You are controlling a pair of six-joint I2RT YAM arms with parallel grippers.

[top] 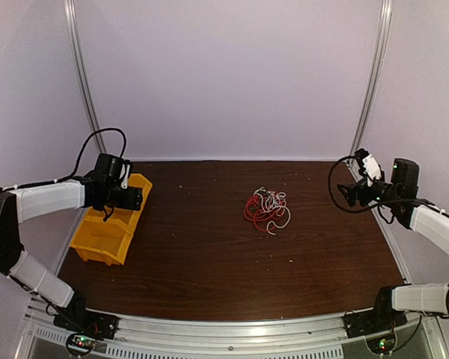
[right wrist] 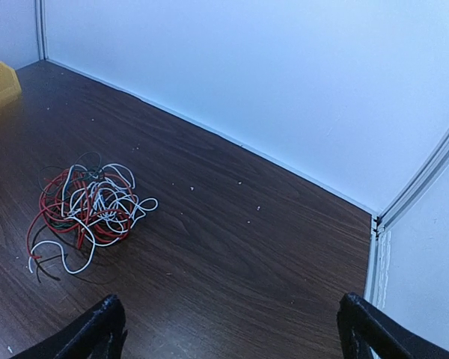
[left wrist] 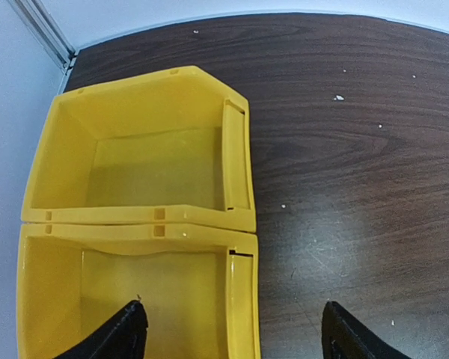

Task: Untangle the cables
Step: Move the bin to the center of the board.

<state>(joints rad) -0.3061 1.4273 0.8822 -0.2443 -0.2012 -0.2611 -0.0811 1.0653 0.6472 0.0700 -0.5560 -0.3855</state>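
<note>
The cables point(top: 266, 210) lie in one tangled heap on the dark wood-grain tabletop point(top: 209, 269), a little right of its middle and in the half nearer the far edge. Red, white and a few black strands loop through each other. Some loose ends trail out of the heap toward the near edge, and a white loop sticks out on its right side. Nothing touches the heap.

The right gripper point(top: 347, 193) hangs in the air over the right edge of the tabletop, in the far half, pointing inward. Its jaws are spread wide with nothing between them. In the right wrist view both dark fingers point(right wrist: 97, 333) sit at the bottom of the frame. The cables point(right wrist: 90, 206) lie ahead of them toward the left, well apart from the right gripper point(right wrist: 232, 329).

The left gripper point(top: 135, 196) hovers over two yellow storage bins point(top: 108, 232) that stand touching each other along the left edge of the tabletop, one behind the other. Its jaws are also spread wide and hold nothing. In the left wrist view the left gripper point(left wrist: 236, 336) straddles the right wall of the nearer bin. One finger is above that bin's floor and the other above bare wood. The cables lie well apart from this gripper, off to its right across the tabletop.

Small pale specks point(left wrist: 338, 97) dot the wood.
</note>
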